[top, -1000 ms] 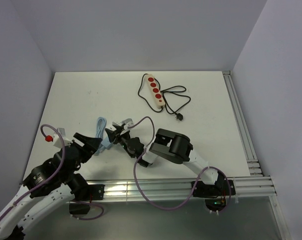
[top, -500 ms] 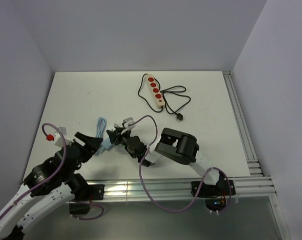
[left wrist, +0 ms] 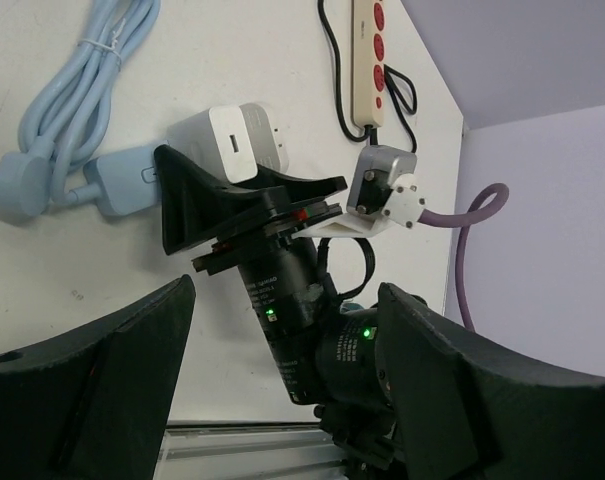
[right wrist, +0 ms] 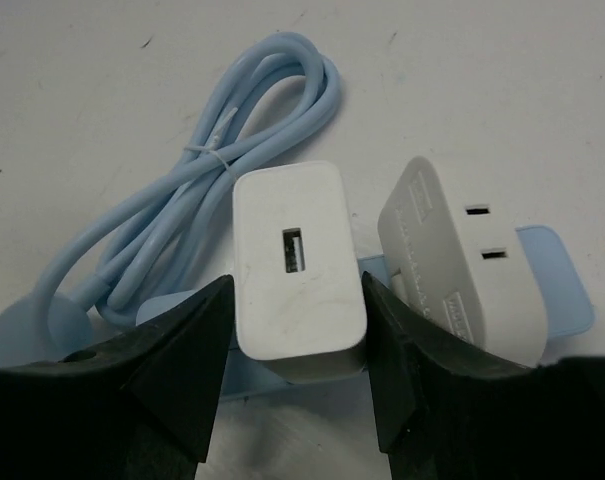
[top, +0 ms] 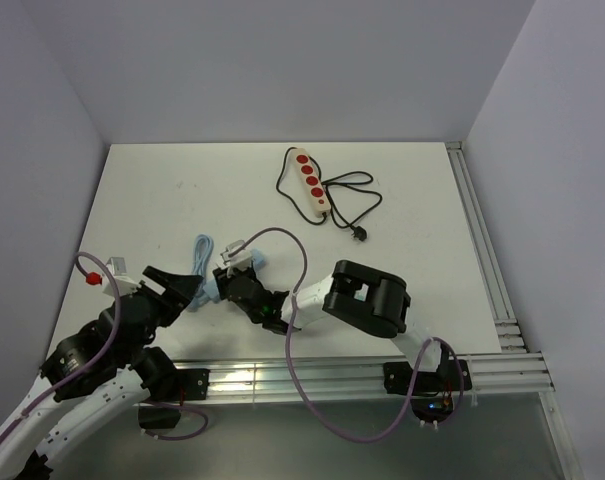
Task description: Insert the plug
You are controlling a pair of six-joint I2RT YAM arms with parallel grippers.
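From above, the right gripper [top: 234,272] is reaching to the charger [top: 235,247] on the bench [top: 402,250], far from the strip [top: 311,183], while the right wrist view is showing its jaws apart around the charger [right wrist: 297,268] beside the adapter [right wrist: 462,265], and the left gripper [left wrist: 282,380] is standing open.

Both arms low, fingers [right wrist: 187,370] apart.

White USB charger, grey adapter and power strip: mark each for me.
White USB charger [right wrist: 298,272]: right wrist view, face with the USB port.
Grey adapter [right wrist: 458,270]: right wrist view, slotted top face.
Power strip [top: 311,184]: top external view, middle of its body.
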